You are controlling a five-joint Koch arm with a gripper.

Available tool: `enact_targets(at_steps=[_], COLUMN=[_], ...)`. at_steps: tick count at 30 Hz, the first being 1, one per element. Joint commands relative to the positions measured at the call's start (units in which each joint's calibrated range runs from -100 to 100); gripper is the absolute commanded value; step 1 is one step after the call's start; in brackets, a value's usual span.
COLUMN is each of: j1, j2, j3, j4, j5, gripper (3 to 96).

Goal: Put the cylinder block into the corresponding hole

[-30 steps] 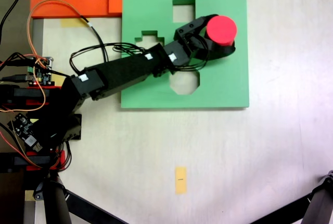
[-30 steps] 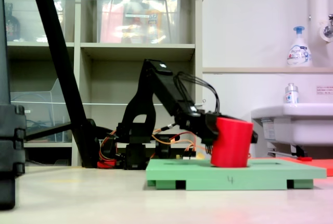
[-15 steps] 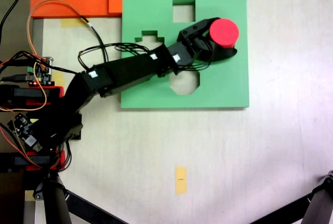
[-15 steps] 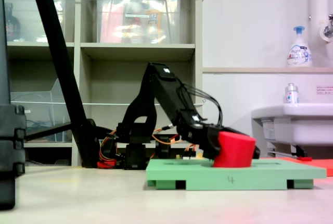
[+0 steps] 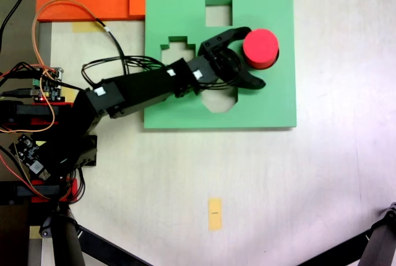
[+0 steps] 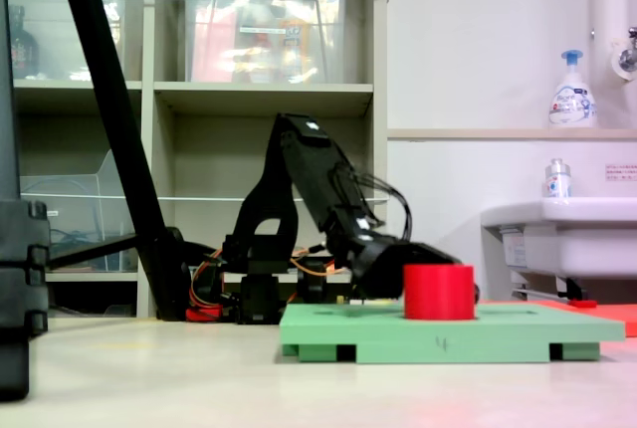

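Stood upright, cylinder block (image 5: 260, 48) sunk partly into the green board (image 5: 272, 102) at the first exterior view's right; spread wide just left of it, gripper (image 5: 249, 56), jaws touching nothing.

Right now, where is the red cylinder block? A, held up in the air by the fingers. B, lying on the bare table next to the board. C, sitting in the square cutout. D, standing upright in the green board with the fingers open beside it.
D: the cylinder block stands upright, seated in the green board, and the gripper is open, its fingers apart from the block.
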Motion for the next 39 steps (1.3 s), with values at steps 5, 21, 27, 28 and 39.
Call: enact_targets(at_steps=[5, 21, 27, 28, 39], j1=[-0.10, -15.53, -16.41, -16.31, -16.21], j2=[-33.40, -105.61, -105.61, -105.61, -105.61], j3=[-6.34, -36.45, -58.28, -62.17, -76.83], j4=[-4.73, -43.06, -42.19, -42.10, -41.33], j5=[-2.59, -38.05, -41.71, -41.95, -42.25], gripper=[85.3, 48.1, 50.1, 50.1, 47.4])
